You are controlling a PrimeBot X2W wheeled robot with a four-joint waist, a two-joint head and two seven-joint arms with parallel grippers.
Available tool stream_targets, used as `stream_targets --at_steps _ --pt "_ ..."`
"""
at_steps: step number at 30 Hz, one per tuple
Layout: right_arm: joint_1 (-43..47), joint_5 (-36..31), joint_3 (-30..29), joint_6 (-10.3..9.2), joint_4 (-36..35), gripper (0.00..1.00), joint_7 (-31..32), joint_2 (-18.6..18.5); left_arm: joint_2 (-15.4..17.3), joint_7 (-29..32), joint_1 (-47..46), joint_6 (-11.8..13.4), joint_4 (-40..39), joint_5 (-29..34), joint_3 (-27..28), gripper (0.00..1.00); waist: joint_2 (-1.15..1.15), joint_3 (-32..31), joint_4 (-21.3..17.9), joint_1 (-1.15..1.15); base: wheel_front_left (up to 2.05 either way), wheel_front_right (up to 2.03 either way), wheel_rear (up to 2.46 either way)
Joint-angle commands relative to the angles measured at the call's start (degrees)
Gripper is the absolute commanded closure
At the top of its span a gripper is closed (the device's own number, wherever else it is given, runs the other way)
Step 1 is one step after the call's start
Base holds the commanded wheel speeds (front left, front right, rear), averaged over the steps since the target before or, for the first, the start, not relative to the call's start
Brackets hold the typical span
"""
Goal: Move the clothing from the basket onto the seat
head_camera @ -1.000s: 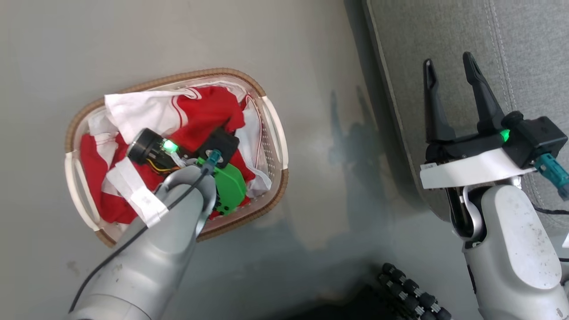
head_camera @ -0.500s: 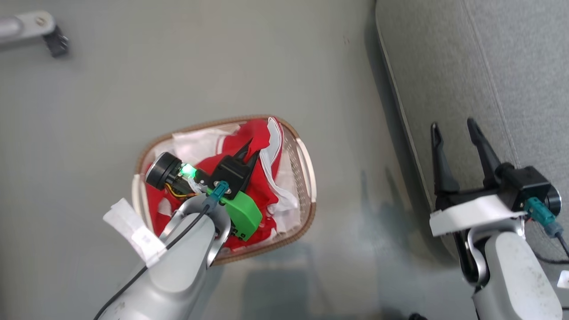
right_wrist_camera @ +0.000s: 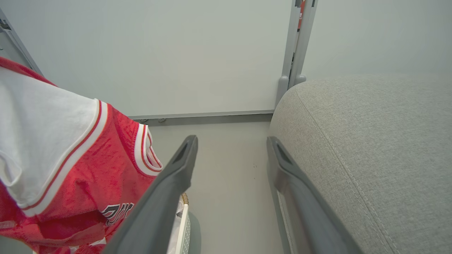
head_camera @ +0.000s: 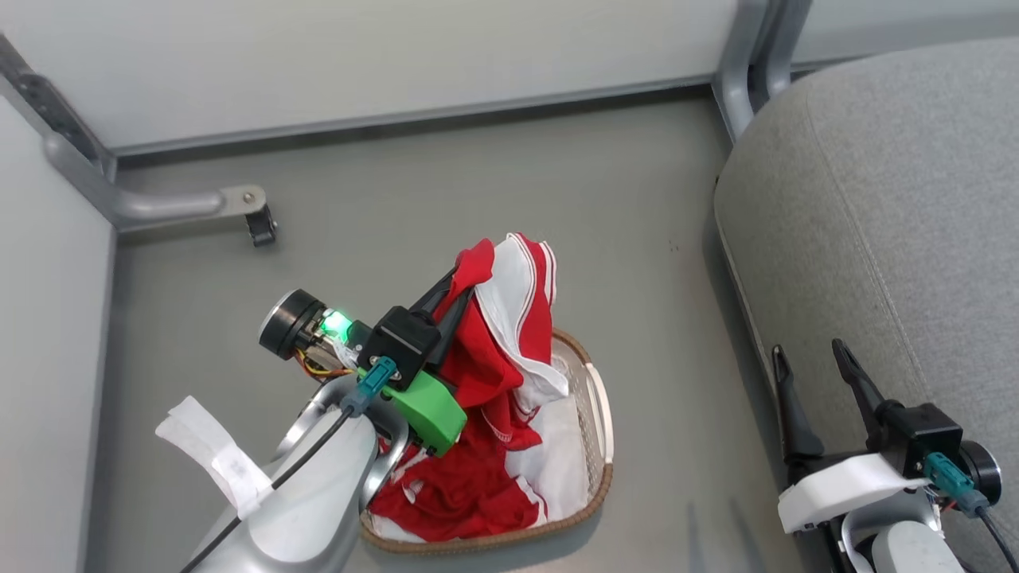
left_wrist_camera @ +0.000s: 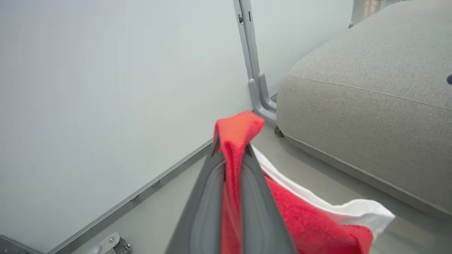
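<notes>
My left gripper (head_camera: pixel 459 277) is shut on a fold of red clothing (head_camera: pixel 509 318) with white panels and thin stripes. The garment hangs from the closed fingers above the basket (head_camera: pixel 601 422), its lower end still down inside. In the left wrist view the red cloth (left_wrist_camera: pixel 237 127) is pinched between the fingers of my left gripper (left_wrist_camera: pixel 231 145). More red and white clothing (head_camera: pixel 462 493) lies in the basket. My right gripper (head_camera: pixel 806 350) stands open and empty beside the grey seat (head_camera: pixel 876 199). The right wrist view shows the right gripper (right_wrist_camera: pixel 231 141) open between the hanging garment (right_wrist_camera: pixel 88 169) and the seat (right_wrist_camera: pixel 370 141).
Pale wall panels close the space at the back and left. A metal frame foot with a small caster (head_camera: pixel 259 227) stands on the grey floor behind the basket. A grey upright post (head_camera: pixel 744 64) rises at the seat's far corner.
My left gripper has risen, pulling a red and white garment up out of the basket. The head view has tilted up, so wall and frame now show. The right gripper stays open.
</notes>
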Motion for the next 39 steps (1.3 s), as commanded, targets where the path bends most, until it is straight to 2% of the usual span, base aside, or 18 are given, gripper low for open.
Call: stream_targets --at_steps 1,18,24,28,32,35,39 --pt "1.4 -0.2 0.0 -0.06 0.2 0.00 -0.1 -0.3 0.4 -0.2 -0.4 -0.3 -0.4 -0.3 -0.5 1.00 0.00 -8.7 3.8 0.01 0.00 0.00 0.00" --pt "2.0 0.8 3.5 -0.06 -1.3 0.00 -0.1 -0.3 5.6 3.3 -15.3 -0.8 -2.9 -4.1 -5.7 1.00 0.00 -11.2 1.6 0.01 0.00 0.00 0.00" --pt "1.3 1.0 5.0 -0.06 -1.6 0.00 -0.1 -0.3 5.8 4.3 -17.4 -0.8 -3.3 -6.0 -7.3 1.00 0.00 -11.1 1.2 0.01 0.00 0.00 0.00" --pt "-0.6 1.3 9.1 -0.05 -2.1 0.00 -0.1 -0.2 5.6 4.4 -18.1 -0.8 -3.2 -7.2 -7.7 1.00 0.00 -10.8 1.0 0.01 0.00 0.00 0.00" --pt "-3.6 0.9 16.5 -0.06 -1.7 0.00 -0.1 -0.3 5.4 4.6 -19.1 -0.8 -2.8 -7.5 -7.9 1.00 0.00 -10.6 0.9 0.01 0.00 0.00 0.00" --pt "-6.8 0.3 21.5 -0.06 0.0 0.00 -0.1 -0.3 5.0 4.5 -19.8 -0.8 -2.9 -7.9 -8.2 1.00 0.00 -10.5 1.3 0.01 0.00 0.00 0.00" --pt "-10.9 -1.3 24.9 -0.06 4.0 0.00 -0.1 -0.3 4.3 4.4 -20.8 -0.8 -3.2 -8.4 -8.9 1.00 0.00 -10.4 2.2 0.01 0.00 0.00 0.00"
